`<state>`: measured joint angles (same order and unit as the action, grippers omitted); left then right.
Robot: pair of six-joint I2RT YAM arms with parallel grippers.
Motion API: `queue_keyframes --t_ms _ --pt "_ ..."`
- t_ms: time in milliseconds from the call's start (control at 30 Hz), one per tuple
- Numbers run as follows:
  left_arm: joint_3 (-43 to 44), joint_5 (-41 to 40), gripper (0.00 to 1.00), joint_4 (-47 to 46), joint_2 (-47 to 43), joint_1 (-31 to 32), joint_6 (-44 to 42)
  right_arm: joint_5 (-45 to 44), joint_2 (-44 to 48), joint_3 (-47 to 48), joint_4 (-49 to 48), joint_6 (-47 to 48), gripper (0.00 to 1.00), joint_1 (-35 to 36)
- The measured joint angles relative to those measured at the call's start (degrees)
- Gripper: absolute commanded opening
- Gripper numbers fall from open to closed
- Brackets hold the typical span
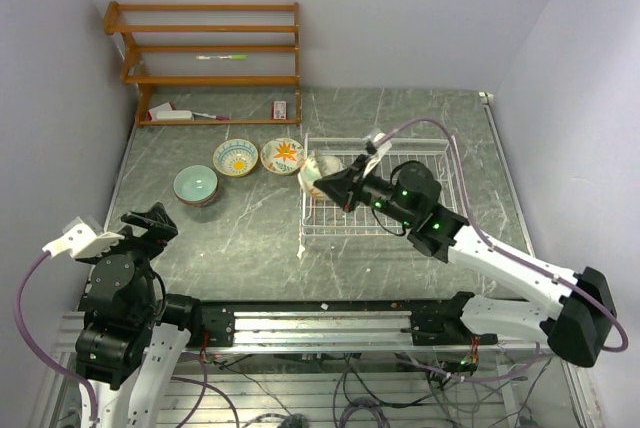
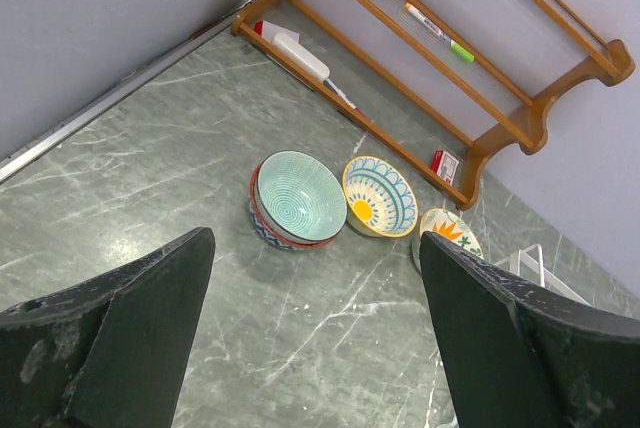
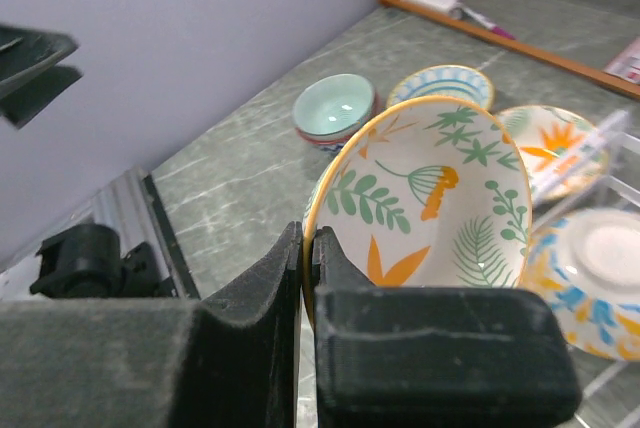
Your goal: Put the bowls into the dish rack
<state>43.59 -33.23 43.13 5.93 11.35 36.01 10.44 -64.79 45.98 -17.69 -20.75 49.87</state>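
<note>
R wrist cam: right pincer (image 3: 308, 238) clenched on rim of tilted leaf-pattern bowl (image 3: 430, 198), upturned bowl (image 3: 600, 258) at its 4 o'clock. Top cam shows that grip at dish rack (image 1: 380, 232) 10 o'clock corner. L wrist cam: left pincer (image 2: 315, 248) released, teal bowl (image 2: 298, 198) at 12 o'clock.

The left arm (image 1: 118, 293) and right arm (image 1: 500, 260) have black joints, white shells and purple cables.

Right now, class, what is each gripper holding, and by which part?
The right gripper pinches the leaf-patterned bowl by its rim; the left gripper is open, holding nothing.
</note>
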Motion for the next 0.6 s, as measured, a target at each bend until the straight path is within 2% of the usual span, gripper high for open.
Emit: queue_keyframes --t_ms 133,333,600 --pt "0.0 0.0 0.95 0.0 0.0 0.0 0.0 0.44 3.69 -3.78 -0.15 -2.36 0.0 -5.6" --pt "0.0 0.0 0.95 0.0 0.0 0.11 0.0 4.44 4.28 -9.35 -2.25 -7.17 0.0 -11.06" --pt "0.0 0.02 0.95 0.0 0.0 0.11 -0.02 10.93 2.51 -15.96 -10.6 -15.5 0.0 -15.98"
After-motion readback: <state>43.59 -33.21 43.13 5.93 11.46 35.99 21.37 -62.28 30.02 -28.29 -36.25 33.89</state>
